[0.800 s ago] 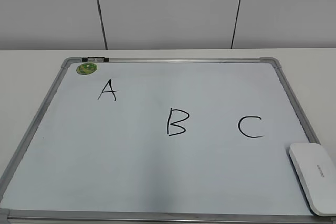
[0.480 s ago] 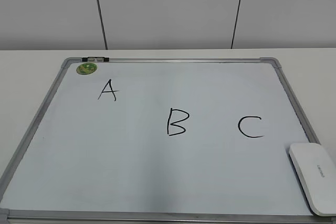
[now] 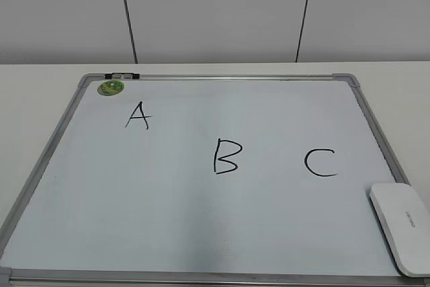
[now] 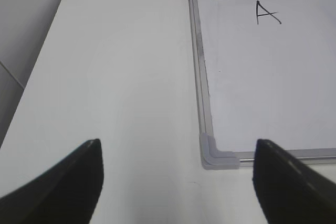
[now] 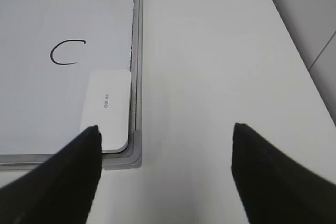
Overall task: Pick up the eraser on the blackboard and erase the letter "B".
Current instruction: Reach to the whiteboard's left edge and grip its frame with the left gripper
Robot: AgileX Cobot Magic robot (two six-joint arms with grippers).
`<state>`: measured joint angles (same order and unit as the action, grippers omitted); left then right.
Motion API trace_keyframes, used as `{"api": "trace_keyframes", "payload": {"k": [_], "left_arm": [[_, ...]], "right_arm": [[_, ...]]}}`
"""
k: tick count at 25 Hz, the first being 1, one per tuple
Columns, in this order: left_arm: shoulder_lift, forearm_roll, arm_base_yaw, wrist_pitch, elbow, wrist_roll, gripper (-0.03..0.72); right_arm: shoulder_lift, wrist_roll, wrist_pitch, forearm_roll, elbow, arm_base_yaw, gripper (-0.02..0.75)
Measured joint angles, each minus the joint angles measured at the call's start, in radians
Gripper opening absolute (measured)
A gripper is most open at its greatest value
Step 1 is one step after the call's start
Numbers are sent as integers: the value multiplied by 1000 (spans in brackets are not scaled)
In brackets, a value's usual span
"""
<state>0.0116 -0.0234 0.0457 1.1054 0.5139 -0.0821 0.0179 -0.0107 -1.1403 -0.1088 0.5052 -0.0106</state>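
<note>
Start state: eraser not yet picked up, both grippers spread wide and empty.

Eraser [image 3: 401, 226], a smooth white rounded block, lay at the near right corner of the glossy, silver-framed blackboard [image 3: 47, 159]; letter "B" [image 3: 226, 156] sat mid-board. Right gripper [image 5: 163, 169] hung over the tabletop [image 5: 210, 51] just beside it; best straddle the narrow sides squarely. Left gripper [image 4: 178, 179] idle.
</note>
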Motion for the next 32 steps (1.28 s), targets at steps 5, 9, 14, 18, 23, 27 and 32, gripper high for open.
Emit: {"api": "trace_keyframes", "payload": {"k": [5,9,14,18,23,27,32], "left_arm": [[21,0,0,6,4,0,654],[107,-2,0,9,47,0,652],[293,-12,0,-4,111,0,647],[446,-19,0,-72,165,0,637],[662,-46,0,-104,233,0,622],[834,-52,0,-121,284,-4,603],[1045,-52,0,-134,362,-19,596]], "right_arm": [[0,0,0,0,0,0,591],[0,0,0,0,0,0,591],[0,0,0,0,0,0,591],[0,0,0,0,0,0,591],[0,0,0,0,0,0,591],[0,0,0,0,0,0,591],[0,0,0,0,0,0,591]]}}
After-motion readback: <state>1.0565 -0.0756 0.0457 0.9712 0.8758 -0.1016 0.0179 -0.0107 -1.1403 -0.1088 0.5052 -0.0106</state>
